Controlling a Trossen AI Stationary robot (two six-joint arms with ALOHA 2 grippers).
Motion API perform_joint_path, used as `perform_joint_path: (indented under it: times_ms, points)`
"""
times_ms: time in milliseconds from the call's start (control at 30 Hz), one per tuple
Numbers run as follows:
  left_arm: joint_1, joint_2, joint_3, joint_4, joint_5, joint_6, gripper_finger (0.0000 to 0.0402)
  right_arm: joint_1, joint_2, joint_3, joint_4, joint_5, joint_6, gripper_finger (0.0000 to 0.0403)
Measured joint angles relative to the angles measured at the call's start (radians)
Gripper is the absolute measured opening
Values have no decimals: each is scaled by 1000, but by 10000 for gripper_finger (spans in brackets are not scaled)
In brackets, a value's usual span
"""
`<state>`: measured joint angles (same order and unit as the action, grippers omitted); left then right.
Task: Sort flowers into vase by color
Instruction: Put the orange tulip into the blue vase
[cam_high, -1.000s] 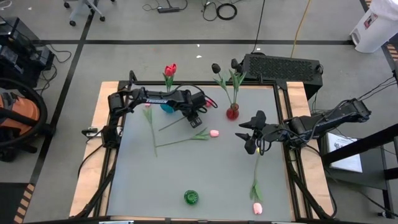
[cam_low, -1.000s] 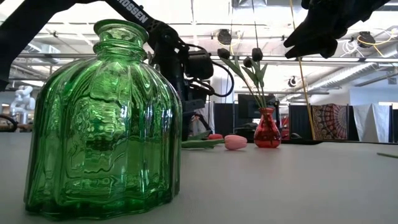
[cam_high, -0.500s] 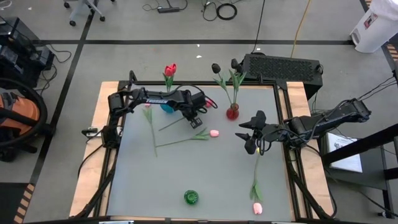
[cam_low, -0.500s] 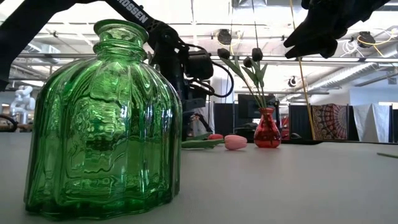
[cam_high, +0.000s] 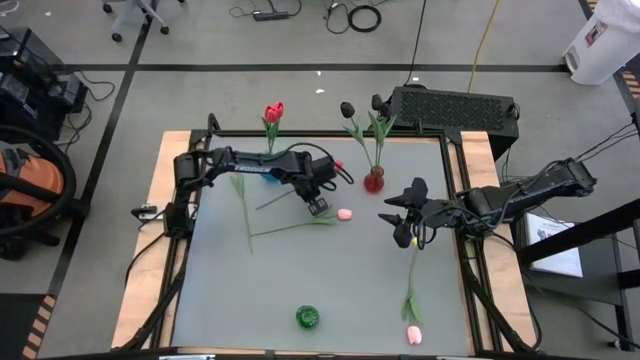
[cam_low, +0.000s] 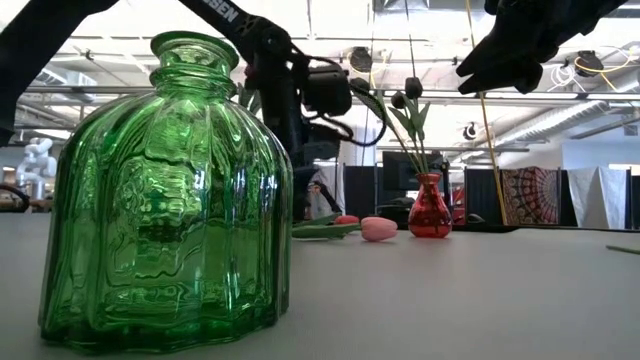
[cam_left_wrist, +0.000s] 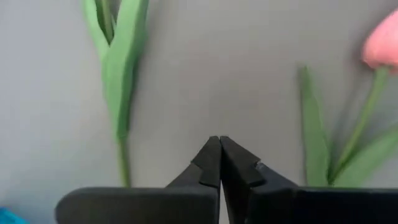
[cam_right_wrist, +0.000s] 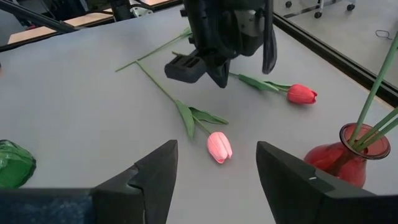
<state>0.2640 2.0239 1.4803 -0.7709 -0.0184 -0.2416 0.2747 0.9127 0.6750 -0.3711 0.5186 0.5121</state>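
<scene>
Hovering over the surface's middle-back, the left claw (cam_high: 318, 207) hangs with fingers pressed together, holding nothing, as its wrist view shows.

Item 1: pink tulip (cam_high: 345, 213), lying flat just beside the left claw, toward the right edge. Its stem runs long-axis toward the left edge, ending near the middle-left. The left wrist view shows the claw's tips pointing down between this stem and the next.

Item 2: red tulip (cam_right_wrist: 301, 94), lying flat just behind the left claw, toward the back edge; largely hidden by the arm from above.

Item 3: pink tulip (cam_high: 238, 187) near the back-left, stem pointing toward the front edge.

Item 4: pink tulip (cam_high: 413, 334) at the front-right, stem running back toward the right claw (cam_high: 397, 224), which waits at mid-right, spread wide and empty.

Item 5: red vase (cam_high: 374, 181) at back centre-right, holding black tulips (cam_high: 347, 108).

Item 6: blue vase (cam_high: 268, 174) at back left, holding a red tulip (cam_high: 273, 112).

Item 7: green vase (cam_high: 307, 317) at front centre, apparently empty.

Judgement: the left arm is nearer item 1; its fingers must part and straddle the stem crosswise.
</scene>
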Motion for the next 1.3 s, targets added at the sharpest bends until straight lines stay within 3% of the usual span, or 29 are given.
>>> perform_joint_path:
  times_ms: [233,500,1300]
  points:
    - [-8,0,96,-28,2,72,88,0,0,0,0,0,0,210]
    - [-3,-1,115,-37,-15,67,174,0,0,0,0,0,0,210]
    - [122,23,115,-70,46,41,180,0,0,0,0,0,-4,210]
